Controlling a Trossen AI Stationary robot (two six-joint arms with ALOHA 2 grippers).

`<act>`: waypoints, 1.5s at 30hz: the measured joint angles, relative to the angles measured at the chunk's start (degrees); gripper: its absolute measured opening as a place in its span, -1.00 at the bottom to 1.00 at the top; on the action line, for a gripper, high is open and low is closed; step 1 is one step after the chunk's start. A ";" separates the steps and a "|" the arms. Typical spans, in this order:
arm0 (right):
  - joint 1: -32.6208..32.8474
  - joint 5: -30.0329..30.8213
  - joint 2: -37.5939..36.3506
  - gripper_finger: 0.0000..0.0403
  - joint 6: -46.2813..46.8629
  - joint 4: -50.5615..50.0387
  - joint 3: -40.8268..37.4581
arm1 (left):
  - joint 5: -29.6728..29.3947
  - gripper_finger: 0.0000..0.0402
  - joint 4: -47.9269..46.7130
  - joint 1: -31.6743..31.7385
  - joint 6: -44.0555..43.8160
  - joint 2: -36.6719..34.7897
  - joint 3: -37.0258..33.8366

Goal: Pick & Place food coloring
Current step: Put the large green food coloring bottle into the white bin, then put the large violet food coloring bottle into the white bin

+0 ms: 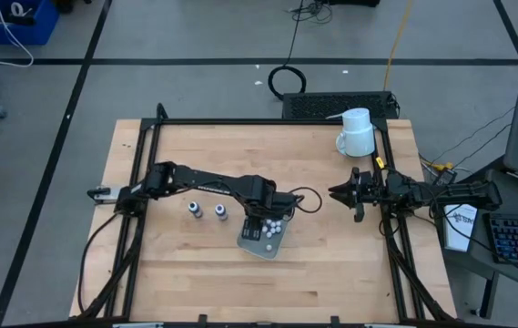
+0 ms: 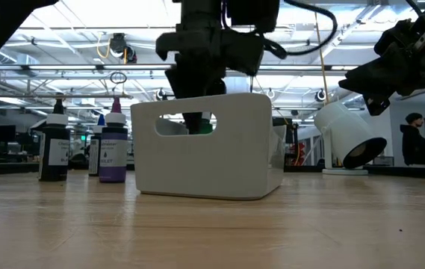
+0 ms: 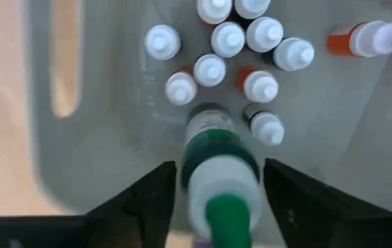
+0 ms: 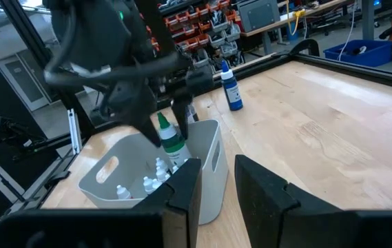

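Wooden worktop (image 1: 313, 273) carries a white bin (image 2: 208, 146); left gripper (image 3: 213, 200) fingers stand parted around the green-capped bottle (image 3: 218, 172) inside it, which could topple onto neighbouring bottles.

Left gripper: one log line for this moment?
left gripper: over white bin, green-capped bottle between fingers | right gripper: idle near mug

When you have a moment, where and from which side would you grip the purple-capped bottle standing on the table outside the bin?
Grip the purple-capped bottle across its dark body just below the cap, coming straight down from above. It stands upright, and a black-capped bottle stands close beside it, so a sideways approach looks cramped.
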 joint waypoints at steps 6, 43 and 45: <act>0.00 0.02 0.00 -0.62 0.00 -0.01 0.02 | 0.04 0.44 0.08 -0.22 -0.58 -0.14 0.03; 0.00 0.02 0.02 -0.62 0.00 0.00 0.02 | -13.55 0.51 -3.72 -4.35 -30.67 -26.17 -22.18; -0.02 0.02 0.02 -0.62 0.00 -0.15 0.02 | -13.19 0.48 0.97 -4.03 -30.74 -27.67 -26.99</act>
